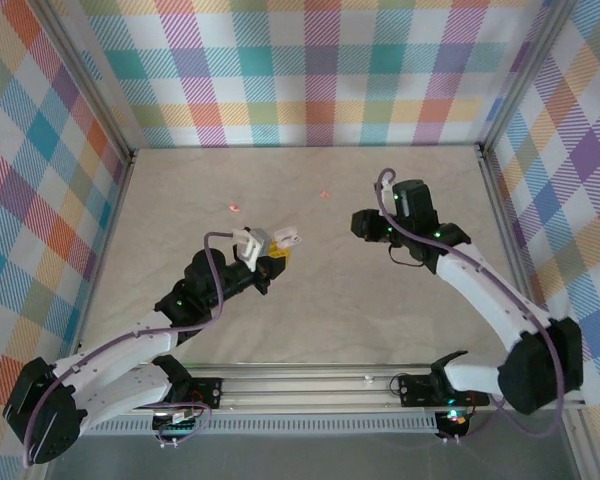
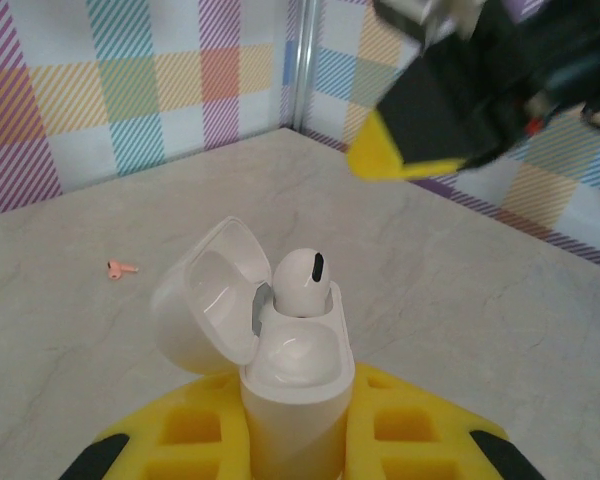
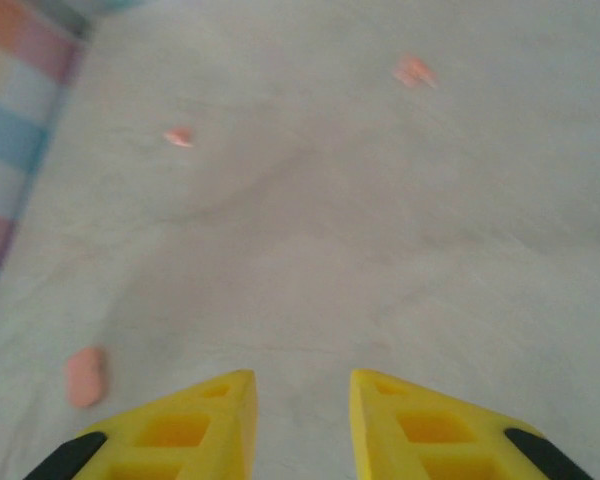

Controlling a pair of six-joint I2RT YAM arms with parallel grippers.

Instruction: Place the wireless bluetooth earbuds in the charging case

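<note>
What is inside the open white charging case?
One white earbud stands in the white charging case, head up. Its stem is hidden within; the second slot isn't clear.

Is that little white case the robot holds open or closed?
Open. The white case has its lid swung back to the left, and a white earbud sits in one socket.

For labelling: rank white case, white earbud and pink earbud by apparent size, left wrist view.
1. white case
2. white earbud
3. pink earbud, though it lies farther off, so the earbuds' true order is unsure.
</note>
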